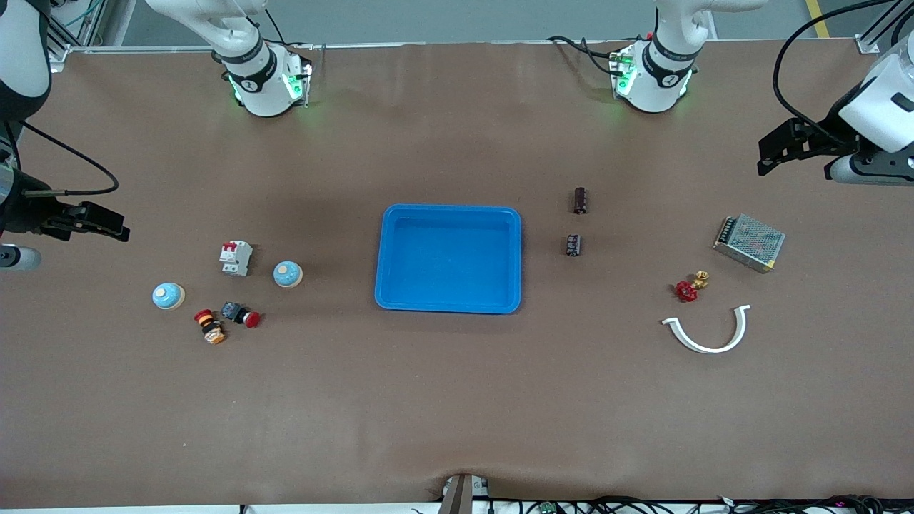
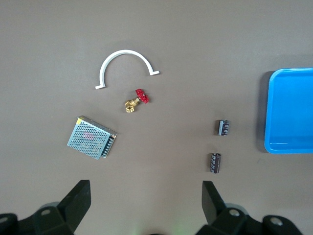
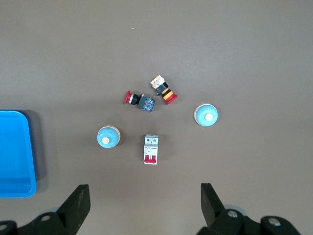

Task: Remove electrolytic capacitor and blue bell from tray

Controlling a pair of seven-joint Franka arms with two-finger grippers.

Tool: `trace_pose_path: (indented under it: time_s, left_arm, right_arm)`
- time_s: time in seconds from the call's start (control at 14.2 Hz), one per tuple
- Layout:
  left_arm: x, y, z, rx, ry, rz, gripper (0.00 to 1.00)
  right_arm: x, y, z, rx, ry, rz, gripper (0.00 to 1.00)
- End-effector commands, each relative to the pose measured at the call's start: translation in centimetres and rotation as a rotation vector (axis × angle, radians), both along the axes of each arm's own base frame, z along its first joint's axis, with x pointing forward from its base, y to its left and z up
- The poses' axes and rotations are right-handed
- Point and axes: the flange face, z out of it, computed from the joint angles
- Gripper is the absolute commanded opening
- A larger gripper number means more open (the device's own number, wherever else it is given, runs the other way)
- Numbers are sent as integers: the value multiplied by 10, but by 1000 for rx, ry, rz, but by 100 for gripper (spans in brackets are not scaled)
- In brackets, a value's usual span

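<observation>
Front view | no readable labels | capacitors (image 1: 580, 200), bells (image 1: 288, 274) beside tray (image 1: 448, 300)

Open tabletop around blue tray (image 1: 448, 214); clutter at both ends

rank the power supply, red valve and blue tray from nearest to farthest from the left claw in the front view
1. Power supply, at the left arm's end of the table, closest to the left claw.
2. Red valve, nearer the front camera than the power supply.
3. Blue tray, at the table's middle.
</observation>
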Motion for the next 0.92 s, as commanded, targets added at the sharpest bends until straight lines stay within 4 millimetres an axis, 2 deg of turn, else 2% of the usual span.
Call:
trace_pose_path:
  time_s: [0.0,0.85]
  left_arm:
    - [2,0,4,-4,-5,-5,100]
    - [2,-4,5,-4,-9,-13,100]
  right_arm:
    - [-1,-2,6,-10,-5,-10,100]
    - [-2,-4,6,-7,2,-19,100]
